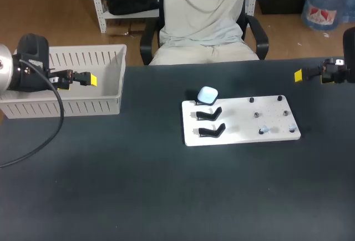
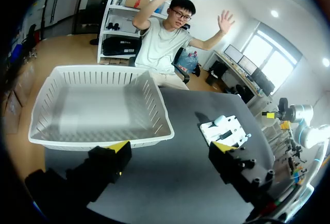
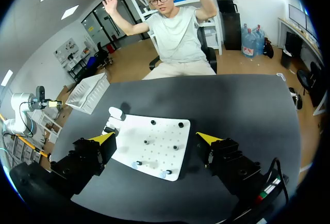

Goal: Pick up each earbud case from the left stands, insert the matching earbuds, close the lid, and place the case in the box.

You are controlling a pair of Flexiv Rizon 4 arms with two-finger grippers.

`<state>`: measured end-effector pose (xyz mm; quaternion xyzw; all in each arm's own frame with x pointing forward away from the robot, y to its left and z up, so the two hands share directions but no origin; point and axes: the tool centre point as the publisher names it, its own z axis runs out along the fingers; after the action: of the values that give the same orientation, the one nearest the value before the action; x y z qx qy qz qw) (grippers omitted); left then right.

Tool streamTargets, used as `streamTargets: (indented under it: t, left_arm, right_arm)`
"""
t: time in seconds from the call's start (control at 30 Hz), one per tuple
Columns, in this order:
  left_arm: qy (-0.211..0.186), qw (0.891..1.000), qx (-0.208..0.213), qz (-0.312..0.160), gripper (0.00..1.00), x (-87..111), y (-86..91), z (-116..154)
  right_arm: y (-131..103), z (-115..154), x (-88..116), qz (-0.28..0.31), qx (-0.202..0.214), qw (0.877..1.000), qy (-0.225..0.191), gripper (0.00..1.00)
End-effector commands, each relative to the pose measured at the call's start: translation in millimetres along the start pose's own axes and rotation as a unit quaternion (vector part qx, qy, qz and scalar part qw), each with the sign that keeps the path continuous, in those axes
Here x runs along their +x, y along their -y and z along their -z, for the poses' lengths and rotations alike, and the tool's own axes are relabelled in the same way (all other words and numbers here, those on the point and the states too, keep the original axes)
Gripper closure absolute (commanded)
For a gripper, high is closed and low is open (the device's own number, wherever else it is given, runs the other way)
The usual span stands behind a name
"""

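Observation:
A white board [image 1: 239, 123] lies right of the table's middle. A pale blue earbud case [image 1: 207, 94] rests on the farthest of its left stands. Two black stands [image 1: 211, 122] nearer to me are bare. Two small earbuds [image 1: 264, 130] sit near the board's front right edge. The white slatted box [image 1: 66, 106] is at the far left. My left gripper [image 1: 90, 79] hangs open over the box, which lies ahead of the fingers [image 2: 170, 149]. My right gripper [image 1: 299, 75] is open, high at the far right; the board [image 3: 160, 131] and case [image 3: 115, 113] lie ahead of its fingers [image 3: 154, 140].
Several black pegs [image 1: 256, 114] stand on the board's right half. A black cable [image 1: 52, 113] trails from my left arm across the table's left side. A person sits behind the far edge with hands raised, not over the table.

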<state>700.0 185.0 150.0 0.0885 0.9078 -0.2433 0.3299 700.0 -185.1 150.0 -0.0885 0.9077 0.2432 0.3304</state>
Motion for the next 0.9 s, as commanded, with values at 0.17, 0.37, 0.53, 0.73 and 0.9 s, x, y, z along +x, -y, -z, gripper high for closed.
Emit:
streamTargets:
  t: [0.17,0.37,0.53,0.73,0.9]
  left_arm:
    - [0.0,1.0,0.0,0.0,0.0,0.0,0.0,0.0]
    - [0.0,1.0,0.0,0.0,0.0,0.0,0.0,0.0]
    - [0.0,1.0,0.0,0.0,0.0,0.0,0.0,0.0]
    - [0.0,1.0,-0.001,0.0,0.0,-0.1,-0.8,-0.4]
    - [0.0,1.0,0.0,-0.008,0.0,-3.2,-1.4,-1.7]
  right_arm:
    - [0.0,0.0,0.0,0.0,0.0,1.0,0.0,0.0]
    - [0.0,0.0,0.0,0.0,0.0,1.0,0.0,0.0]
    - [0.0,0.0,0.0,0.0,0.0,1.0,0.0,0.0]
    - [0.0,0.0,0.0,0.0,0.0,1.0,0.0,0.0]
    - [0.0,0.0,0.0,0.0,0.0,1.0,0.0,0.0]
